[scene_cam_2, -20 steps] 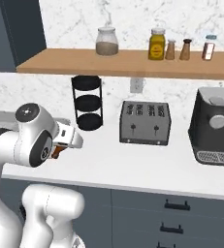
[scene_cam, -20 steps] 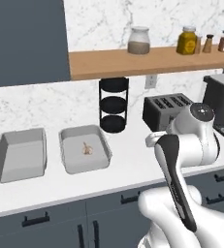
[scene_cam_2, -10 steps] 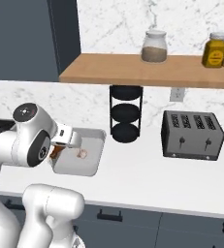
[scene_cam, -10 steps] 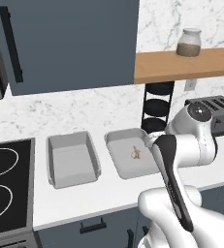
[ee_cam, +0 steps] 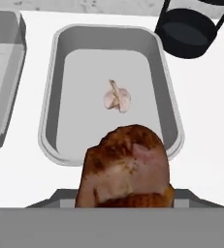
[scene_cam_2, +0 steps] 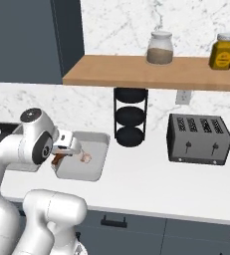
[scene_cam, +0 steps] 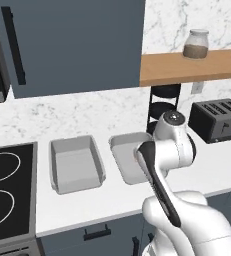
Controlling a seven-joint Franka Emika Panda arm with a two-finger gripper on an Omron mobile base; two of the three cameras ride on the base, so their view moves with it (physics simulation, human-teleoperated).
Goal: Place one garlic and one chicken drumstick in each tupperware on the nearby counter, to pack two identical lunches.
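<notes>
Overhead, fingers (scene_cam_2: pixel 61 157) grip a drumstick (ee_cam: pixel 125 167) above the right tupperware (ee_cam: pixel 55 87) holding 1 garlic (ee_cam: pixel 117 97).

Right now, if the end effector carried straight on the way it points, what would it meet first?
Probably the grey tupperware below it, near its front end, short of the garlic on its floor. The end effector holds the chicken drumstick; depth is hard to judge.
</notes>
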